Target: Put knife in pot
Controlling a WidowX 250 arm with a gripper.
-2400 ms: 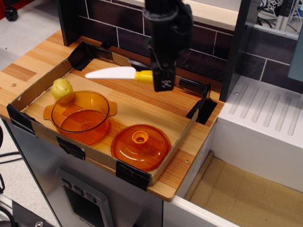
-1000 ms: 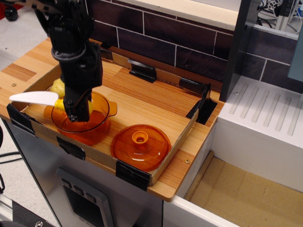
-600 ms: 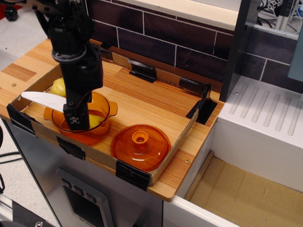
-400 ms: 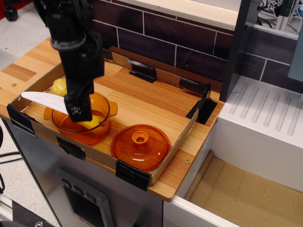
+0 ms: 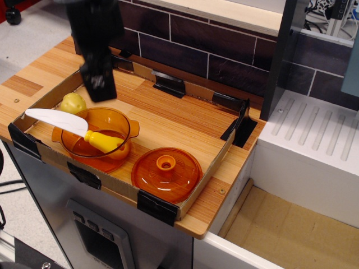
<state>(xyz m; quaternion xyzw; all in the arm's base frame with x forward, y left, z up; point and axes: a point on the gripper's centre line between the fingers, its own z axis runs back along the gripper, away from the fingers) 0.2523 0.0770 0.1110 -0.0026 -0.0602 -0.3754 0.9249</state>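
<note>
The knife (image 5: 73, 128) lies across the orange pot (image 5: 124, 124) at the front left of the cardboard tray. Its yellow handle rests inside the pot and its white blade sticks out over the pot's left rim. My gripper (image 5: 99, 88) is black, hangs above and behind the pot, clear of the knife, and holds nothing. Its fingers read as one dark block but are wide apart.
A flat orange lid (image 5: 166, 174) with a knob lies right of the pot. A small yellow-green toy (image 5: 73, 103) sits behind the pot. The low cardboard tray wall (image 5: 238, 126) is taped with black at its corners. A white drainer (image 5: 314, 145) stands to the right, a brick wall behind.
The gripper carried the knife from the tray's back to the pot, lowered it, let go and rose up and back. The knife now rests in the pot.
</note>
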